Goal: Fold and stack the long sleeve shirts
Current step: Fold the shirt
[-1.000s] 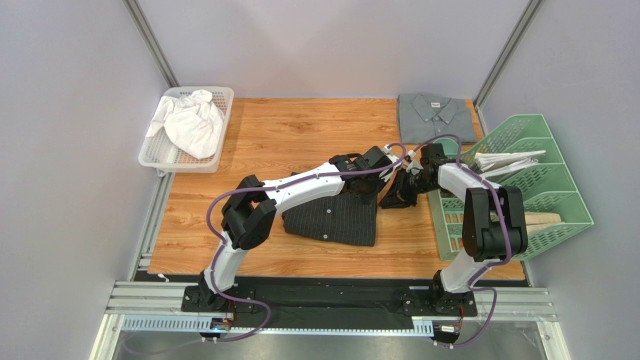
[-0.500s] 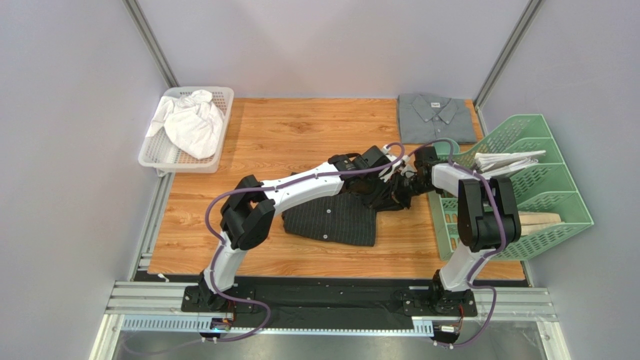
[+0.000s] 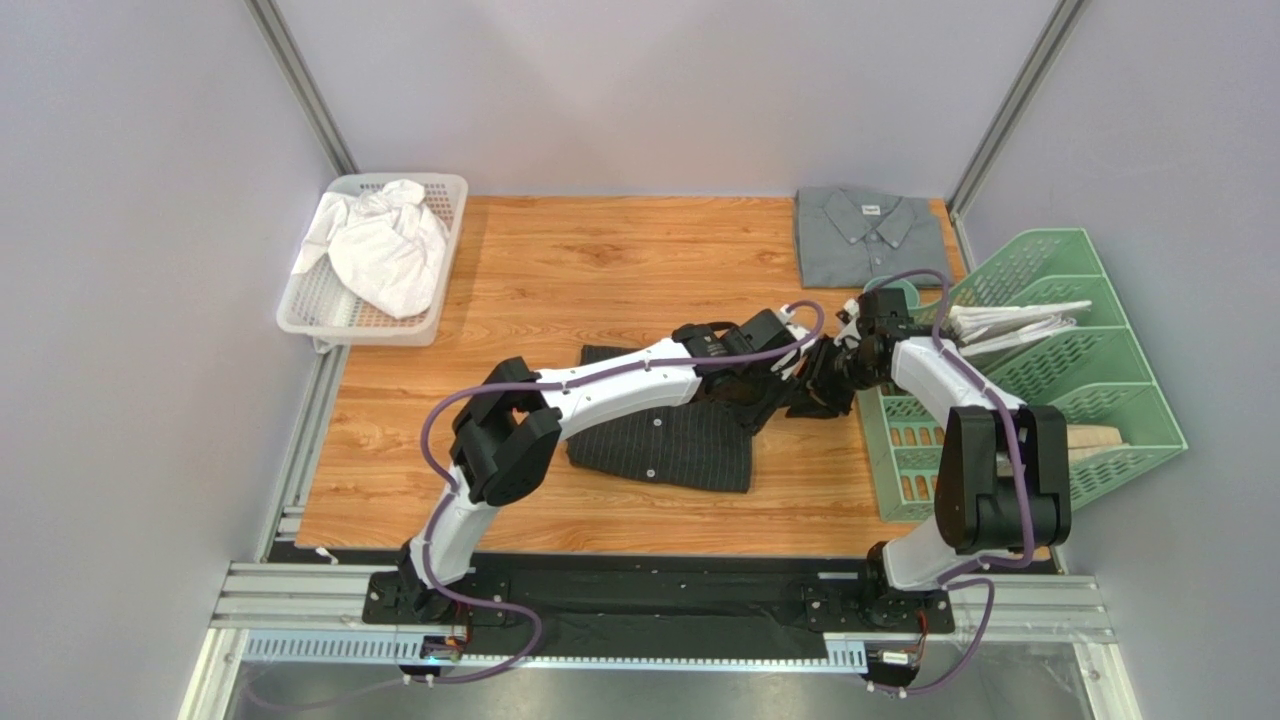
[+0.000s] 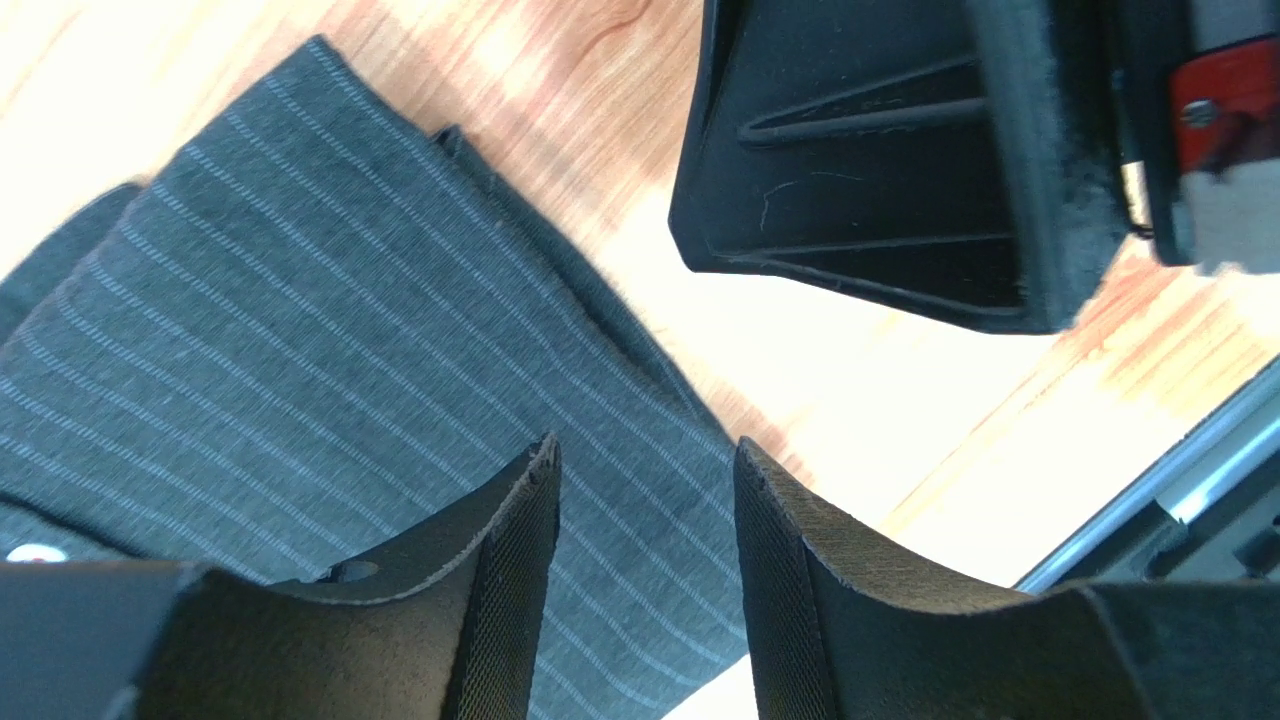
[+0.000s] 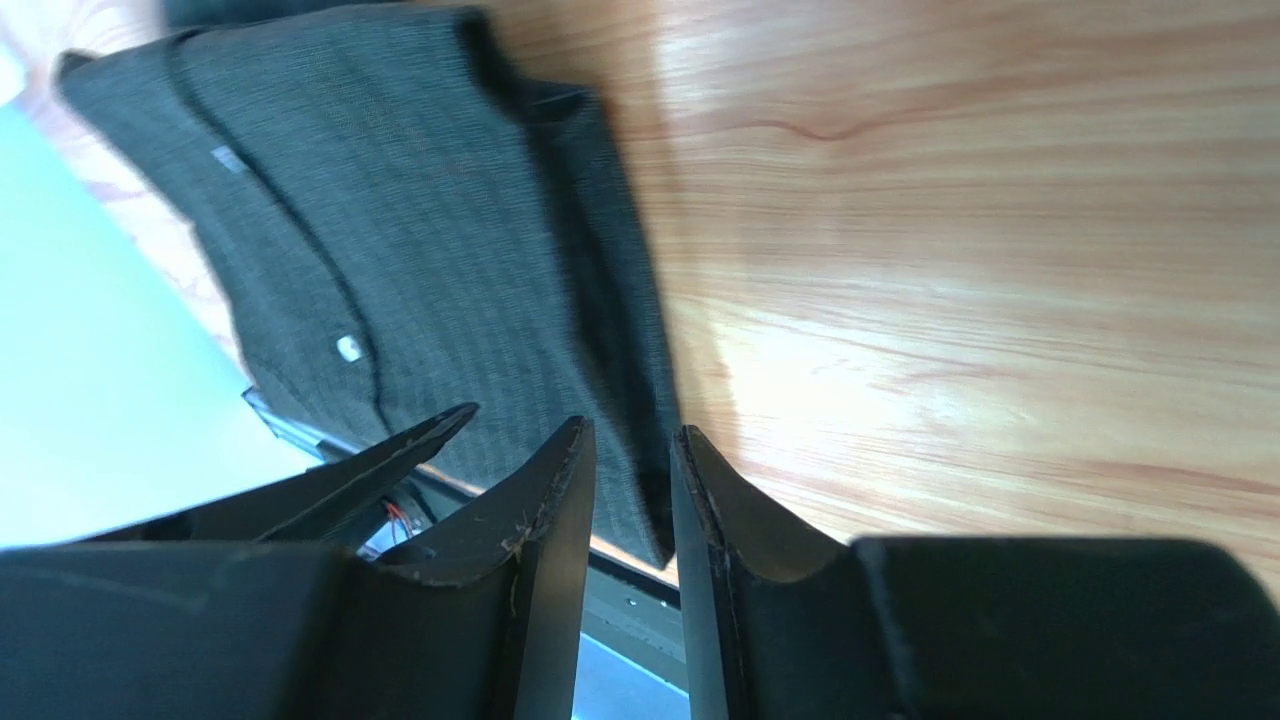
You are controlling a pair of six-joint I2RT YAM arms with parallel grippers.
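Observation:
The black pinstriped long sleeve shirt lies folded on the middle of the wooden table. Its striped cloth fills the left wrist view, and its button placket shows in the right wrist view. My left gripper hovers over the shirt's right edge, open, with nothing between its fingers. My right gripper faces it from the right, open by a narrow gap that holds nothing. The grey long sleeve shirt lies folded at the back right corner.
A white basket holding a crumpled white cloth stands at the back left. A green tiered rack with papers lines the right edge, close behind my right arm. The table's front edge lies just below the black shirt.
The dark cloth lies on the table as before. My left gripper has opened; my right gripper has opened slightly and drawn back a little.

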